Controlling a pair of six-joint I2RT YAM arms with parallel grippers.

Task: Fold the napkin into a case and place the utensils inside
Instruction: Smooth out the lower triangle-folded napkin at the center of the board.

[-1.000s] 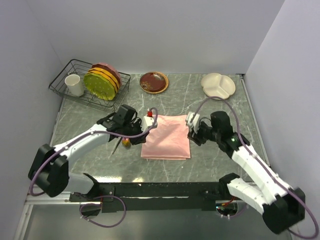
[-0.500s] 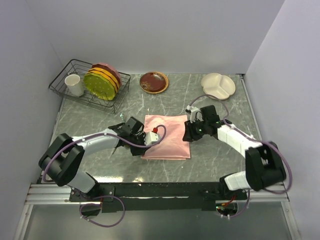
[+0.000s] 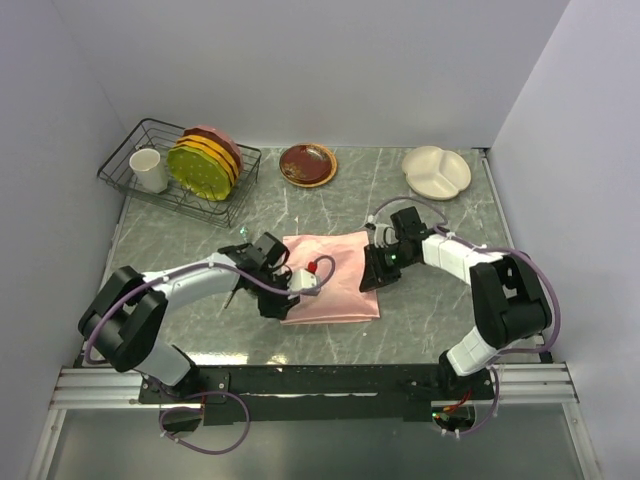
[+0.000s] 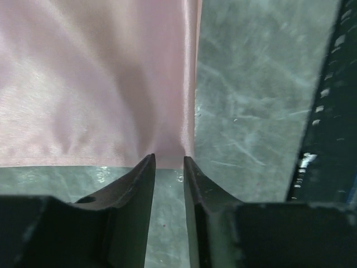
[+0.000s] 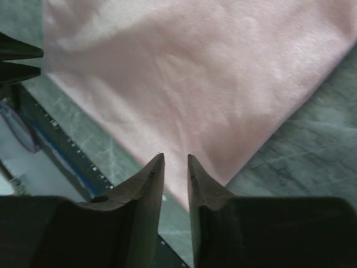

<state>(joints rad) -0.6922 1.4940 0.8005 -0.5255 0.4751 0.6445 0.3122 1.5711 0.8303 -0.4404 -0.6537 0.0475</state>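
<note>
Two arms bend low over the marbled table (image 3: 430, 320), one at each side of the napkin (image 3: 345, 285). The napkin lies folded flat as a pink rectangle in the middle of the table.

The left arm stretches rightward from its near-left base, forearm almost level. The left gripper (image 3: 283, 305) is down at the napkin's near-left corner. In the left wrist view its jaws stand a narrow gap apart, with the corner of the cloth (image 4: 100, 84) right at their tips (image 4: 169, 159). I cannot tell whether they pinch it.

The right arm folds sharply, elbow raised at the near right and forearm reaching left. The right gripper (image 3: 368, 283) points down at the napkin's right edge. In its own view the jaws (image 5: 175, 157) are nearly together over a corner of the cloth (image 5: 195, 72). Whether they grasp it is unclear.
</note>
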